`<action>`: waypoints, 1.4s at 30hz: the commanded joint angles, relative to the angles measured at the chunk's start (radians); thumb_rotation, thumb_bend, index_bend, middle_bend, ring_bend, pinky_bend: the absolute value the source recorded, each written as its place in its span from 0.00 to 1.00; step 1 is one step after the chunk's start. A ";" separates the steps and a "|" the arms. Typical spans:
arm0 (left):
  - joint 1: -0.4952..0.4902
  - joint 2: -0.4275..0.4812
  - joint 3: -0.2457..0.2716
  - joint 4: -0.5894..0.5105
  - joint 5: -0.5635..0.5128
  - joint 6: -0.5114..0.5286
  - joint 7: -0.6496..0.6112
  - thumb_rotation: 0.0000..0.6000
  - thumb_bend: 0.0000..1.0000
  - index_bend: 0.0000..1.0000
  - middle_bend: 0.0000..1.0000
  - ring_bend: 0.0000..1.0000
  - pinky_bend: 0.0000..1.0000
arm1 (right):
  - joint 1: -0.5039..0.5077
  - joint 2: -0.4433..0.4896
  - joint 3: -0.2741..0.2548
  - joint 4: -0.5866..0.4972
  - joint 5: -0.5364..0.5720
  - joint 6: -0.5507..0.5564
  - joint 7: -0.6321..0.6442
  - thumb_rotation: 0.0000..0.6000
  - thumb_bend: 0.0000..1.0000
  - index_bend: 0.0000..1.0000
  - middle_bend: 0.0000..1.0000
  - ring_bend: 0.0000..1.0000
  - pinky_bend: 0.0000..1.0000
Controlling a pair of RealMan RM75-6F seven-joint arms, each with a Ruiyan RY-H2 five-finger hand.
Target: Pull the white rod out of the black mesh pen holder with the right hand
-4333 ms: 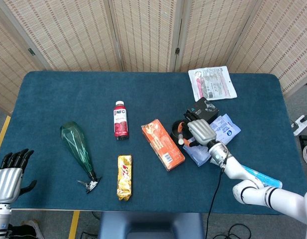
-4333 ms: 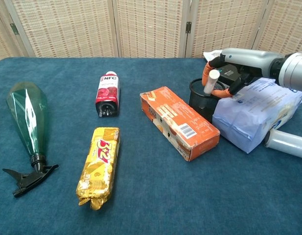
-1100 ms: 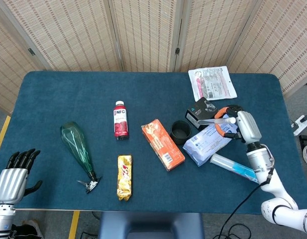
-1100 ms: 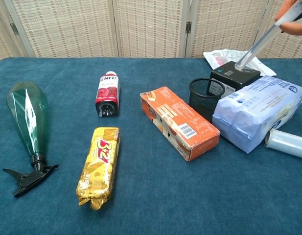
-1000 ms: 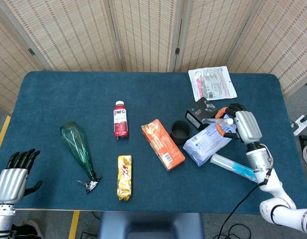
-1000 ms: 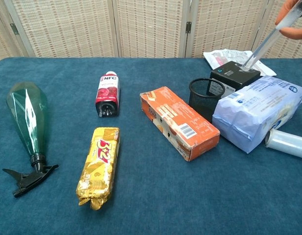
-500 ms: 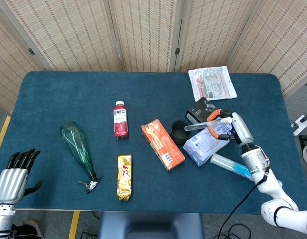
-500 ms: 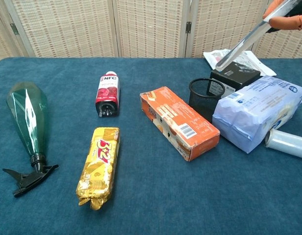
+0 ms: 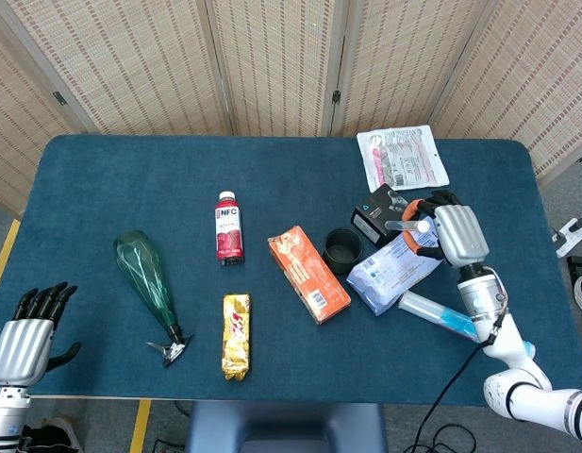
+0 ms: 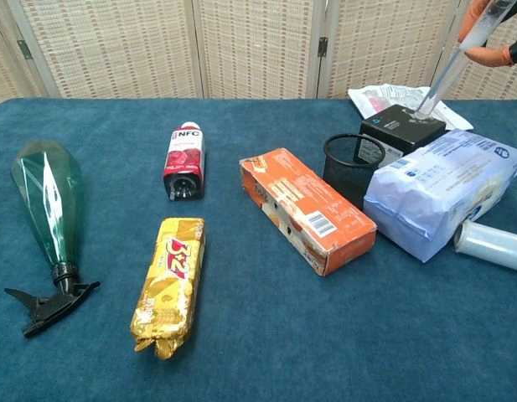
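Where the right hand (image 9: 453, 233) closes its orange-tipped fingers (image 10: 491, 55) around it, the white rod (image 10: 459, 64) shows as a thin, smooth, pale cylinder, held clear above the table and slanting down toward the black box (image 10: 402, 128); its lower tip hangs over that box, apart from the black mesh pen holder (image 10: 354, 164). From the chest view the holder is a short round cup of fine wire mesh, standing upright on the blue felt-like table (image 9: 130, 179); the head view looks down into its dark opening (image 9: 343, 247) and nothing can be made out inside. It stands just beside the far end of a flat orange carton (image 9: 308, 273), with the black box behind it and a crinkled pale-blue plastic pack (image 10: 442, 188) to its right. A clear roll (image 10: 491, 244) lies at the front edge of that pack, and a white printed pouch (image 9: 402, 158) lies flat nearer the screens. Further left lie a red juice bottle (image 9: 228, 227) with a white NFC label, a shiny gold snack bar (image 9: 236, 335), and a translucent green spray bottle (image 9: 147, 279) on its side with a black trigger. At the table's near left corner the left hand (image 9: 21, 335) rests with dark fingers spread and nothing in it.
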 commanded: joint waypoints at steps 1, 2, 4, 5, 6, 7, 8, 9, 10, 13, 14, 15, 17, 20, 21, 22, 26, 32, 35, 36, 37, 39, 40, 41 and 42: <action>-0.001 -0.001 0.000 0.001 -0.001 -0.002 0.001 1.00 0.25 0.17 0.15 0.16 0.14 | 0.019 -0.021 0.019 -0.020 0.069 -0.023 0.050 1.00 0.33 0.67 0.54 0.33 0.18; -0.001 -0.001 0.000 0.001 -0.001 -0.002 0.001 1.00 0.25 0.17 0.15 0.16 0.14 | 0.020 -0.010 0.025 -0.038 0.081 -0.047 0.080 1.00 0.33 0.67 0.54 0.33 0.18; -0.002 -0.002 0.000 0.002 -0.001 -0.004 0.001 1.00 0.25 0.17 0.15 0.16 0.14 | 0.022 0.016 0.035 -0.071 0.098 -0.093 0.138 1.00 0.33 0.67 0.54 0.33 0.18; -0.002 -0.002 0.000 0.002 -0.002 -0.004 0.002 1.00 0.25 0.17 0.15 0.16 0.14 | 0.023 0.024 0.039 -0.083 0.103 -0.108 0.159 1.00 0.33 0.67 0.54 0.34 0.18; -0.003 -0.002 0.000 0.003 -0.003 -0.005 0.001 1.00 0.25 0.17 0.15 0.16 0.14 | 0.024 0.034 0.045 -0.099 0.112 -0.129 0.189 1.00 0.33 0.67 0.54 0.34 0.18; -0.003 -0.002 -0.001 0.003 -0.003 -0.006 0.001 1.00 0.25 0.17 0.15 0.16 0.14 | 0.025 0.043 0.050 -0.112 0.121 -0.147 0.213 1.00 0.33 0.67 0.54 0.34 0.18; -0.003 -0.002 -0.001 0.003 -0.003 -0.006 0.000 1.00 0.25 0.17 0.15 0.16 0.14 | 0.026 0.050 0.056 -0.124 0.130 -0.164 0.238 1.00 0.33 0.67 0.54 0.34 0.18; -0.003 -0.003 0.000 0.004 -0.003 -0.005 -0.001 1.00 0.25 0.17 0.15 0.16 0.14 | 0.028 0.059 0.065 -0.138 0.142 -0.185 0.272 1.00 0.33 0.67 0.54 0.34 0.18; -0.003 -0.004 0.000 0.005 -0.003 -0.006 -0.001 1.00 0.25 0.17 0.15 0.16 0.14 | 0.030 0.065 0.071 -0.146 0.150 -0.201 0.294 1.00 0.33 0.67 0.54 0.34 0.18; -0.002 -0.004 0.002 0.007 -0.003 -0.006 -0.004 1.00 0.25 0.17 0.15 0.16 0.14 | 0.042 0.068 0.079 -0.142 0.165 -0.219 0.305 1.00 0.33 0.67 0.54 0.34 0.18; -0.002 -0.004 0.002 0.008 -0.003 -0.006 -0.005 1.00 0.25 0.17 0.15 0.16 0.14 | 0.048 0.062 0.078 -0.134 0.167 -0.214 0.289 1.00 0.33 0.67 0.54 0.34 0.18; -0.001 -0.005 0.002 0.009 -0.003 -0.005 -0.007 1.00 0.25 0.17 0.15 0.16 0.14 | 0.057 0.050 0.075 -0.123 0.172 -0.204 0.263 1.00 0.33 0.67 0.54 0.34 0.18; -0.001 -0.005 0.002 0.011 -0.003 -0.005 -0.009 1.00 0.25 0.16 0.15 0.16 0.14 | 0.073 0.028 0.072 -0.109 0.185 -0.193 0.227 1.00 0.33 0.67 0.54 0.34 0.18; -0.001 -0.006 0.002 0.014 -0.003 -0.006 -0.013 1.00 0.25 0.16 0.15 0.16 0.14 | 0.100 -0.004 0.069 -0.088 0.215 -0.199 0.186 1.00 0.33 0.67 0.54 0.34 0.18; -0.001 -0.007 0.002 0.015 -0.004 -0.007 -0.014 1.00 0.25 0.17 0.15 0.16 0.14 | 0.112 -0.018 0.067 -0.077 0.226 -0.201 0.170 1.00 0.33 0.67 0.54 0.34 0.18; -0.001 -0.008 0.002 0.016 -0.005 -0.007 -0.015 1.00 0.25 0.17 0.15 0.16 0.14 | 0.120 -0.028 0.065 -0.070 0.235 -0.205 0.159 1.00 0.33 0.67 0.54 0.34 0.18; 0.001 -0.010 0.003 0.022 -0.008 -0.007 -0.019 1.00 0.25 0.17 0.15 0.16 0.14 | 0.147 -0.069 0.058 -0.039 0.264 -0.219 0.133 1.00 0.33 0.67 0.54 0.34 0.18; 0.004 -0.012 0.005 0.030 -0.014 -0.010 -0.027 1.00 0.25 0.17 0.15 0.16 0.14 | 0.168 -0.122 0.038 0.018 0.296 -0.236 0.109 1.00 0.33 0.67 0.54 0.34 0.18; 0.003 -0.014 0.005 0.034 -0.014 -0.011 -0.030 1.00 0.25 0.17 0.15 0.16 0.14 | 0.172 -0.147 0.022 0.054 0.309 -0.249 0.104 1.00 0.33 0.67 0.53 0.34 0.18; 0.002 -0.016 0.005 0.035 -0.014 -0.012 -0.030 1.00 0.25 0.17 0.15 0.16 0.14 | 0.173 -0.158 0.016 0.071 0.310 -0.253 0.101 1.00 0.33 0.67 0.53 0.34 0.18; 0.002 -0.016 0.005 0.036 -0.013 -0.013 -0.031 1.00 0.25 0.17 0.15 0.16 0.14 | 0.174 -0.166 0.010 0.084 0.311 -0.257 0.099 1.00 0.33 0.67 0.52 0.33 0.18; 0.001 -0.017 0.005 0.037 -0.012 -0.014 -0.031 1.00 0.25 0.17 0.15 0.16 0.14 | 0.177 -0.184 -0.001 0.114 0.314 -0.270 0.098 1.00 0.33 0.65 0.49 0.31 0.19; 0.001 -0.017 0.005 0.037 -0.012 -0.015 -0.031 1.00 0.25 0.17 0.15 0.16 0.14 | 0.178 -0.193 -0.005 0.127 0.314 -0.274 0.098 1.00 0.33 0.64 0.48 0.30 0.19; 0.001 -0.017 0.005 0.037 -0.012 -0.015 -0.032 1.00 0.25 0.17 0.15 0.16 0.14 | 0.179 -0.204 -0.010 0.145 0.311 -0.279 0.097 1.00 0.33 0.62 0.46 0.28 0.19; 0.001 -0.018 0.005 0.038 -0.011 -0.015 -0.032 1.00 0.25 0.16 0.15 0.16 0.14 | 0.180 -0.211 -0.015 0.157 0.307 -0.284 0.096 1.00 0.33 0.59 0.45 0.28 0.19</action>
